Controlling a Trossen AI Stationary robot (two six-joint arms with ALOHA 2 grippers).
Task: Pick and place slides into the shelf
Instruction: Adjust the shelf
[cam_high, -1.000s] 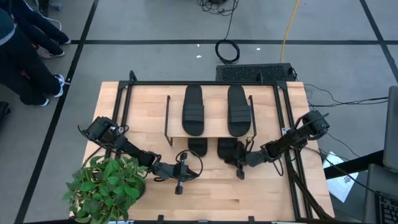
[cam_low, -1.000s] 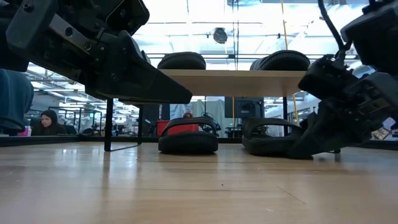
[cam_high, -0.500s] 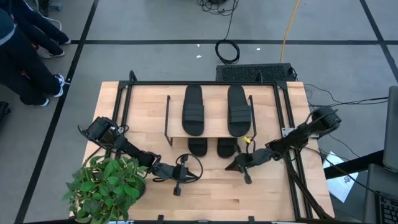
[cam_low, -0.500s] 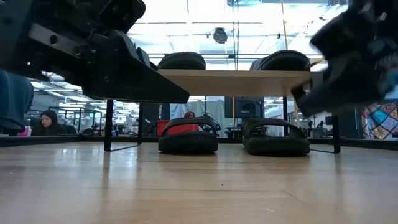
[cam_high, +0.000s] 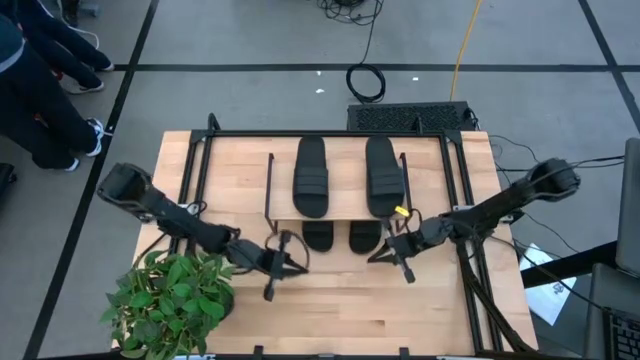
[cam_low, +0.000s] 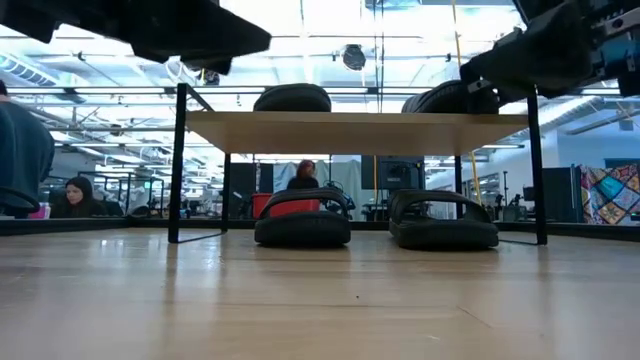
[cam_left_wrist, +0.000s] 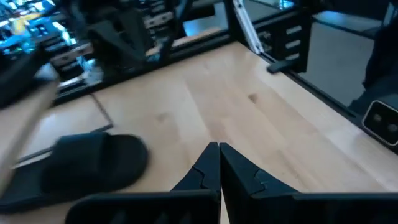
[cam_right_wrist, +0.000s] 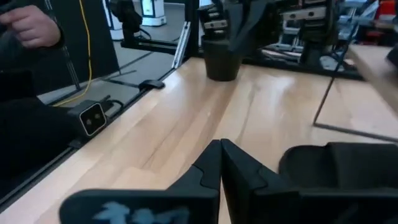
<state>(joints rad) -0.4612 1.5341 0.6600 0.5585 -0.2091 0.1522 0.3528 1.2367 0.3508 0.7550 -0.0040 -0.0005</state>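
The shelf (cam_high: 345, 165) stands mid-table, its wooden board on thin black legs. Two black slides (cam_high: 310, 177) (cam_high: 384, 177) lie on its top. Two more (cam_low: 302, 220) (cam_low: 442, 222) rest sole-down on the table under it, their near ends (cam_high: 318, 237) (cam_high: 364, 237) poking out. My left gripper (cam_high: 283, 262) hangs shut above the table, near and left of the shelf, and shows in the low view's upper left (cam_low: 262, 42). My right gripper (cam_high: 392, 252) hangs shut near and right of it (cam_low: 468, 72). Each wrist view shows shut fingertips (cam_left_wrist: 219, 149) (cam_right_wrist: 221, 146) with a slide off to one side (cam_left_wrist: 81, 168) (cam_right_wrist: 336, 165).
A potted plant (cam_high: 170, 300) stands at the table's near left corner. A black metal frame (cam_high: 205, 160) runs around the table. People stand beyond the table's left edge (cam_high: 35, 90), and a hand (cam_right_wrist: 25, 25) shows in the right wrist view. Bare wood lies in front of the shelf.
Both grippers have risen off the table and stayed shut. My right gripper has drawn back from the right lower slide, gone up and rolled toward level. My left gripper has lifted and shifted slightly toward the table's left edge. The slides have kept their places.
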